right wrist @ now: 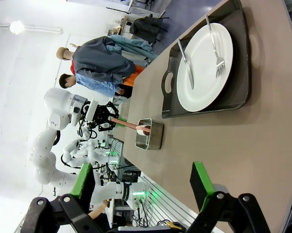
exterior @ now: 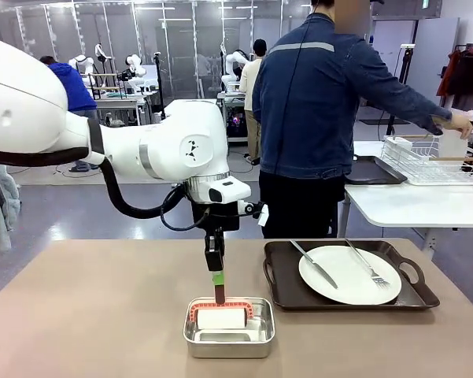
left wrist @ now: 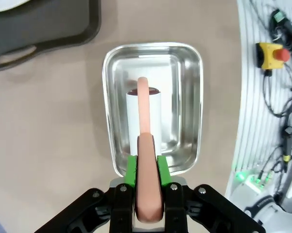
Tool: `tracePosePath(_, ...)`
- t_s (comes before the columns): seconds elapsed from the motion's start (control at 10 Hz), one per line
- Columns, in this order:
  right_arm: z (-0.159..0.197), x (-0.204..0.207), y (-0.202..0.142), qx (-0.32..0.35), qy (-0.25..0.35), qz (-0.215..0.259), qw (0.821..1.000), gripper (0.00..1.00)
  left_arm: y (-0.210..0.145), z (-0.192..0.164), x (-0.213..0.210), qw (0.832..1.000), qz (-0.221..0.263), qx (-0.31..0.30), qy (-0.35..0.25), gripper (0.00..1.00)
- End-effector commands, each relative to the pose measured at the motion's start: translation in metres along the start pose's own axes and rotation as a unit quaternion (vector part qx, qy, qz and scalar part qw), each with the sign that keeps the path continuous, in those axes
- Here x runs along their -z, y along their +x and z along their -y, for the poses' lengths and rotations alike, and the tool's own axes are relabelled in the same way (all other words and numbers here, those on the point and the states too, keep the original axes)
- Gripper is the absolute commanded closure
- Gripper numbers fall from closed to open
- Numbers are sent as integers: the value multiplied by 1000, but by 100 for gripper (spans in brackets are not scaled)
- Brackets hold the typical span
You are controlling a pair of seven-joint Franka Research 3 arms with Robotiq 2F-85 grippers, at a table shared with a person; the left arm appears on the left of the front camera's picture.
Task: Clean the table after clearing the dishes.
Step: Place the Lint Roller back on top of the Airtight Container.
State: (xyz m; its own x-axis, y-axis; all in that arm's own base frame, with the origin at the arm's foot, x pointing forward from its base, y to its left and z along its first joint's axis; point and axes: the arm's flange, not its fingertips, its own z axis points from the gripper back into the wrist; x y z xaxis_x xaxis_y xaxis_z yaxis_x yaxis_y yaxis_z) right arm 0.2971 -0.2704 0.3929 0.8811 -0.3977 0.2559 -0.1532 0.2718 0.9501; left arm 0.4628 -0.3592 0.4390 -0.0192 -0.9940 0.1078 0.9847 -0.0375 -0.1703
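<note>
Pinching the salmon-pink handle [left wrist: 148,194] of a white roller [left wrist: 159,111] between its green pads, the left gripper [left wrist: 146,162] points straight down over a square steel pan [exterior: 190,337], and the roller's head lies inside that pan. The pan sits on the beige table [exterior: 94,315], near its front edge. Just beside the pan, on its right, a dark handled tray [exterior: 282,293] holds one round white plate [exterior: 348,282] with a knife [exterior: 315,264] and a fork [exterior: 370,268] lying on it. The right gripper [right wrist: 143,165] has its fingers spread wide with nothing between them, looking along the table. Beyond the far edge a person [exterior: 315,102] in a blue jacket faces away, one hand reaching to a wire rack [exterior: 425,161] on a white table [exterior: 417,206].
</note>
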Motion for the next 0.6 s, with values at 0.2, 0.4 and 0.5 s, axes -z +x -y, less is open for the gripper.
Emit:
tracePosePath(0.2,-3,0,-1,0,1,1,1000,0,14,-23,2,998,-1,-27,-56,79)
tracePosePath(0.4,-3,0,-1,0,1,1,1000,0,16,-34,3,998,-8,-37,-58,79)
tracePosePath(0.5,-3,0,-1,0,1,1,1000,0,15,-39,1,997,-15,-44,-57,56)
